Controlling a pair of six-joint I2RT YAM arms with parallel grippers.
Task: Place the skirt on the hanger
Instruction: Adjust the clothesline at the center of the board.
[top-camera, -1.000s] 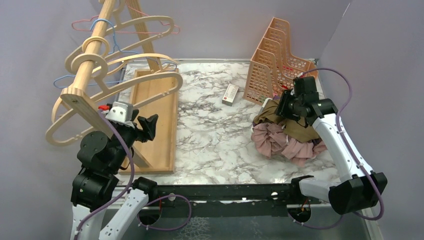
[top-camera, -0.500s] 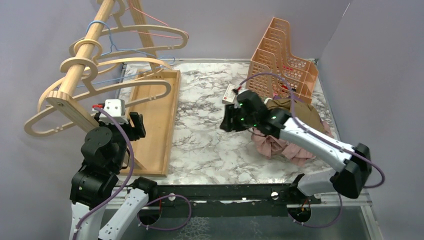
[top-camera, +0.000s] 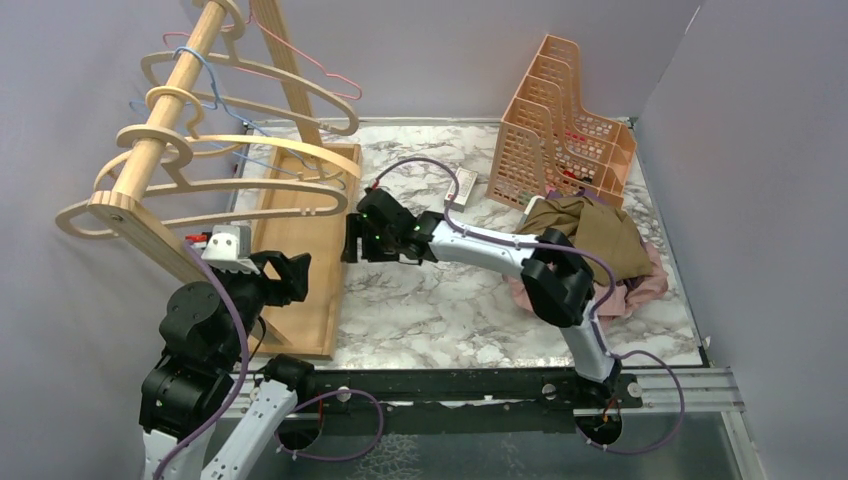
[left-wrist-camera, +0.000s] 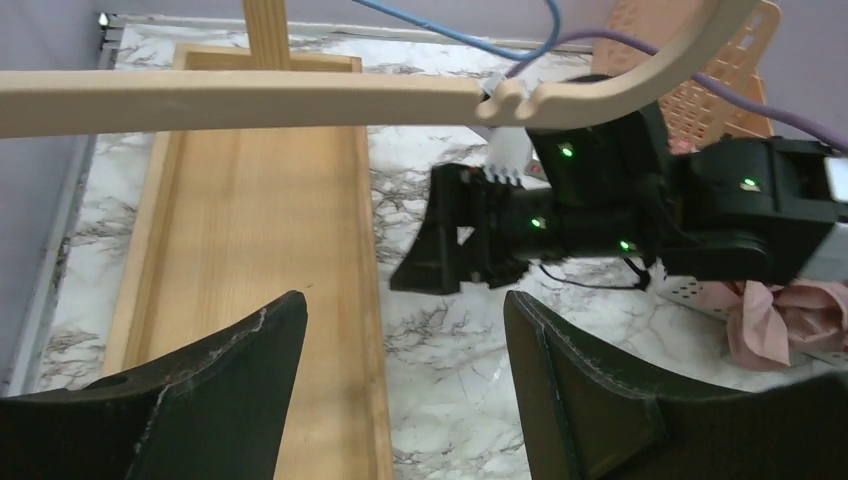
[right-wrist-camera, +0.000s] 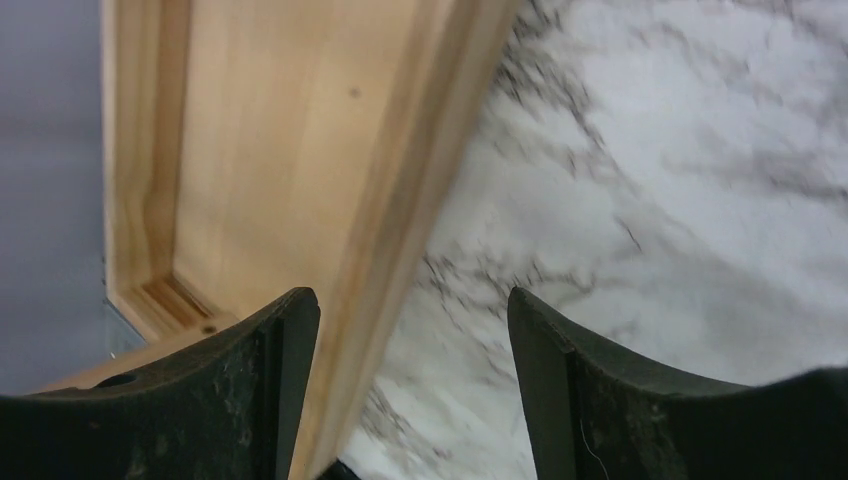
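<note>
The left fingers (left-wrist-camera: 585, 385) gape empty, a curved pale wooden hanger (left-wrist-camera: 250, 100) ahead of them. The right fingers (right-wrist-camera: 250, 390), likewise spread and empty, hang over the rim of the long wooden tray (right-wrist-camera: 430, 180) on the white marble table (right-wrist-camera: 700, 200).

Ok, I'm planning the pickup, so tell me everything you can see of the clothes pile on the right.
The clothes pile is a crumpled heap of two fabrics: an olive-brown piece on top and pink ruffled cloth beneath, showing along its near and right edges. It lies in a white perforated basket on the marble table, at the foot of the orange mesh rack. The right arm crosses in front of its left edge; no fingers hold it.
</note>
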